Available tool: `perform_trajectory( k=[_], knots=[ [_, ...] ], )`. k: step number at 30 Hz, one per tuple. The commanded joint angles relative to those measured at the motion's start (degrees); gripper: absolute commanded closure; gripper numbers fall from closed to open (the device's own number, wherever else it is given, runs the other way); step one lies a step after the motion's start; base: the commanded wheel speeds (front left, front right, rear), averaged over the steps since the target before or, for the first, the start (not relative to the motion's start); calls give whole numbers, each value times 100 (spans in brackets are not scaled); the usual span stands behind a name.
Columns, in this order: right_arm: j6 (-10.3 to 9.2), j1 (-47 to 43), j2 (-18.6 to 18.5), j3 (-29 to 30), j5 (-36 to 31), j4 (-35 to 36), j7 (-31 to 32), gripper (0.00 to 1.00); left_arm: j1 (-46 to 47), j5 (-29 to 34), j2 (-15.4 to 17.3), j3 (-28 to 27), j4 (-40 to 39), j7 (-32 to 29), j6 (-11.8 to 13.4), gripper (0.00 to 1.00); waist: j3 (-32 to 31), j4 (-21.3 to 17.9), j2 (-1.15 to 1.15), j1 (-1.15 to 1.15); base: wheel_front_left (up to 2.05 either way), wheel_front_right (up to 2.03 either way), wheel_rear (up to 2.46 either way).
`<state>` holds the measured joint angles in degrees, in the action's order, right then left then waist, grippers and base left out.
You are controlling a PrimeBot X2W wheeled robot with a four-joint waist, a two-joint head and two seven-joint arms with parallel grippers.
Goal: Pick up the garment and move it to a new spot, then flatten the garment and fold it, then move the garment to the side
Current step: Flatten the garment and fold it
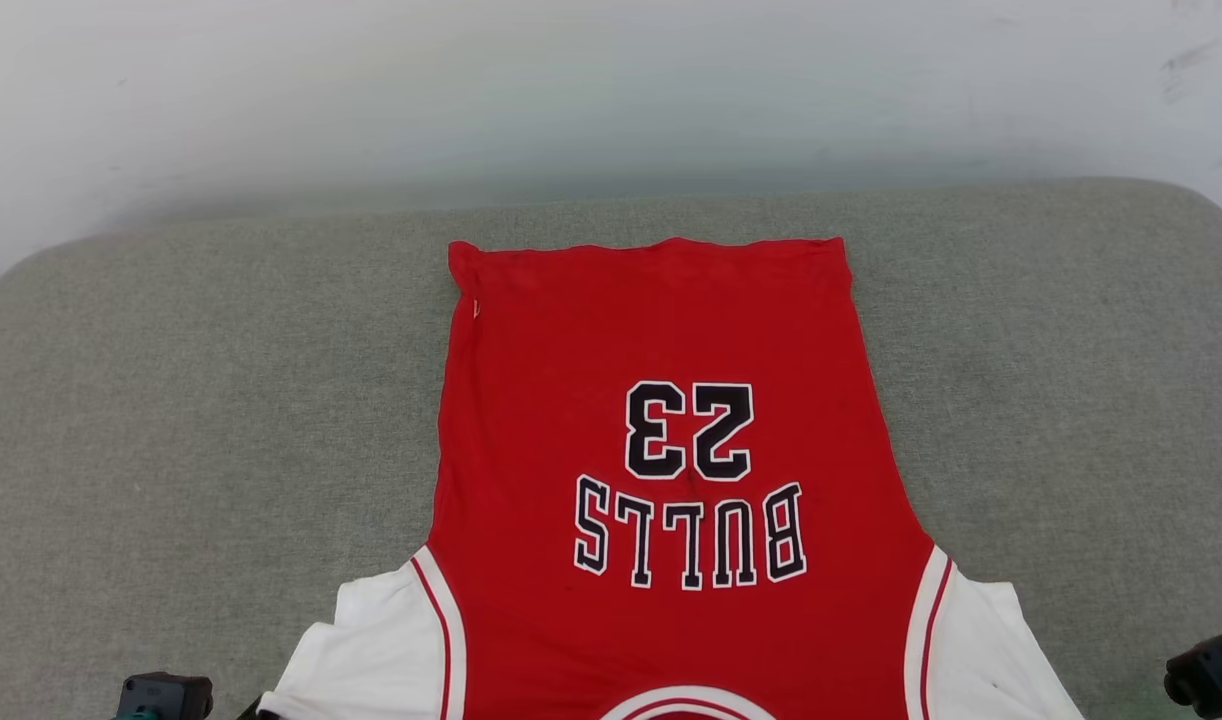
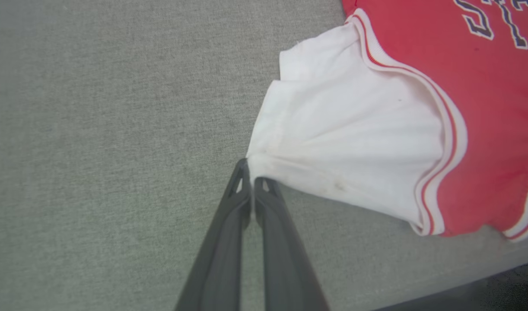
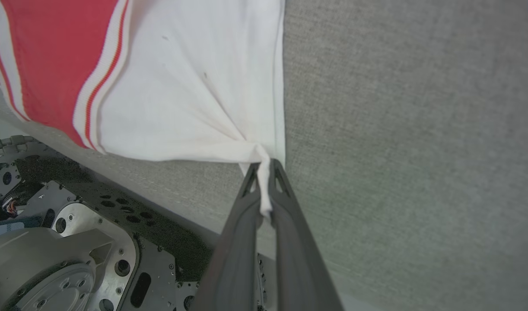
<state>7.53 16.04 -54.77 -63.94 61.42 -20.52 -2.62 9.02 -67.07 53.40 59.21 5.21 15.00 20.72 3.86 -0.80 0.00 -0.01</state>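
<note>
One red, white-sleeved garment (image 1: 671, 350) flat on grey fabric desk (image 1: 171, 400); two tools, left tool (image 2: 252, 172) and right tool (image 3: 264, 167), each pinching one sleeve corner.

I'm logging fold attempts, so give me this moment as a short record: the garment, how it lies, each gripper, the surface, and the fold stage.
garment: red T-shirt with white sleeves, lettering BULLS 23
lay: spread flat, hem far from the robot, collar end near it
left gripper: shut on a corner of the left sleeve
right gripper: shut on a corner of the right sleeve
surface: grey fabric-covered top
fold: not yet begun
</note>
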Motion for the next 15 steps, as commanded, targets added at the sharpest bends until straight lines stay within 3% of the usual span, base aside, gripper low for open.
perform_trajectory(
  k=[1, 2, 3, 4, 5, 8, 15],
  knots=[
    [-8, -119, 59, 92, -28, -32, 88, 100, -59, 74, -12, -96, -7, 22, 35, 100, 34, 1, 0, 1, 0, 0, 0],
    [-8, -85, 86, 213, -65, -36, 107, 98, -59, 130, -63, -183, -33, 20, 50, 100, 60, 5, 0, 1, 0, 0, 0],
    [-8, -32, 121, 341, -74, -51, 140, 71, -78, 177, -102, -235, -44, 19, 47, 100, 80, 8, 0, 1, 0, 0, 0],
    [-8, 34, 158, 463, -131, -44, 165, 23, -91, 240, -133, -292, -74, 19, 39, 100, 105, 11, 0, 1, 0, 0, 0],
    [-8, 112, 177, 605, -185, -23, 178, 0, -83, 307, -163, -378, -101, 19, 40, 100, 129, 22, 0, 1, 0, 0, 0],
    [-7, 241, 168, 899, -269, 58, 228, 0, -71, 412, -243, -509, -172, 19, 12, 100, 171, 58, 0, 1, 0, 0, 0],
    [-6, 981, -213, 2339, -754, 672, 501, 0, 71, 903, -431, -1032, -599, 20, 76, 100, 497, 271, 0, 1, 0, 0, 0]
  ],
)
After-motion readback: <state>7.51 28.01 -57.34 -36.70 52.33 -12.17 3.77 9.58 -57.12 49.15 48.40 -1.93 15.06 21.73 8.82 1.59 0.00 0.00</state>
